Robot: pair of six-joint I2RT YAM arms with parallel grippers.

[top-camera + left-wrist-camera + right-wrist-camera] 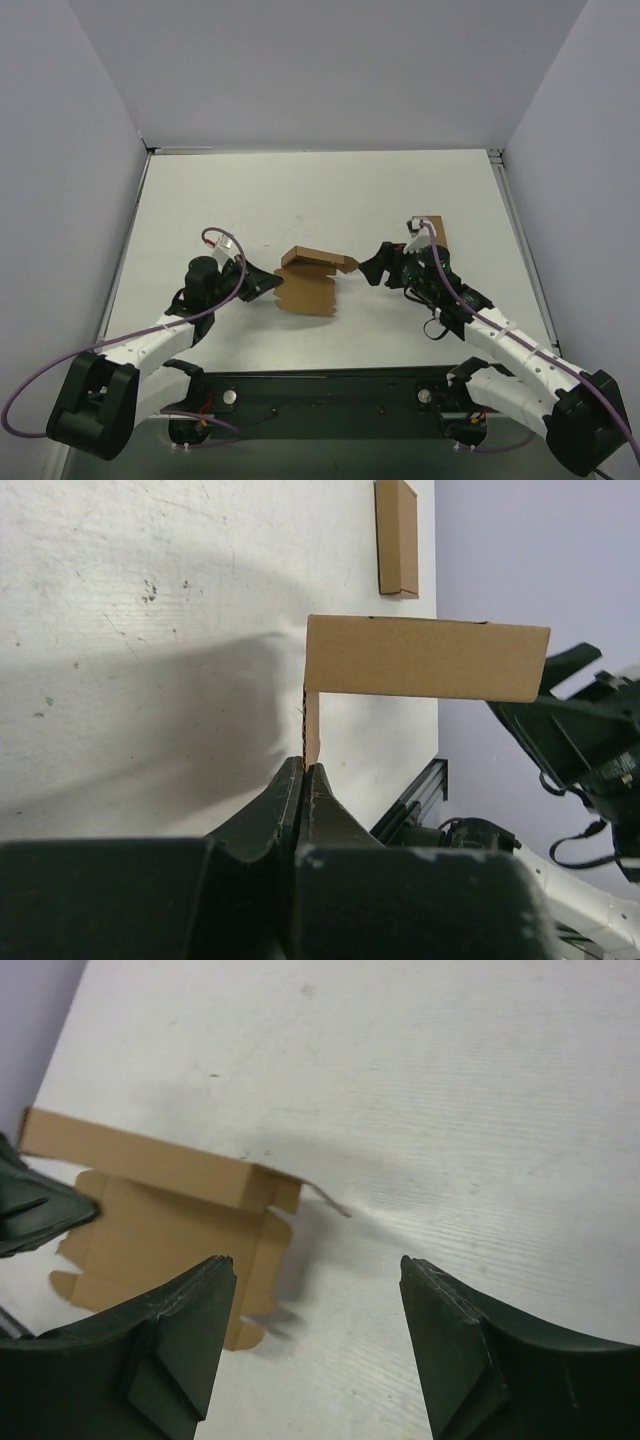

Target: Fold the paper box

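The paper box [312,278] is a brown kraft sheet with notched flaps, held partly folded above the table's middle; one long panel [425,657] stands up from it. My left gripper [272,283] is shut on the box's left edge, the thin card [311,730] pinched between its fingers. My right gripper [368,268] stands open just right of the box, nothing between its fingers [195,1320]. In the right wrist view the box [170,1220] lies to the left of the gap, apart from both fingers.
A narrower plain brown cardboard rectangle [432,232] lies behind the right arm, also seen as a cardboard rectangle [396,536] far off in the left wrist view. White walls close the table on three sides.
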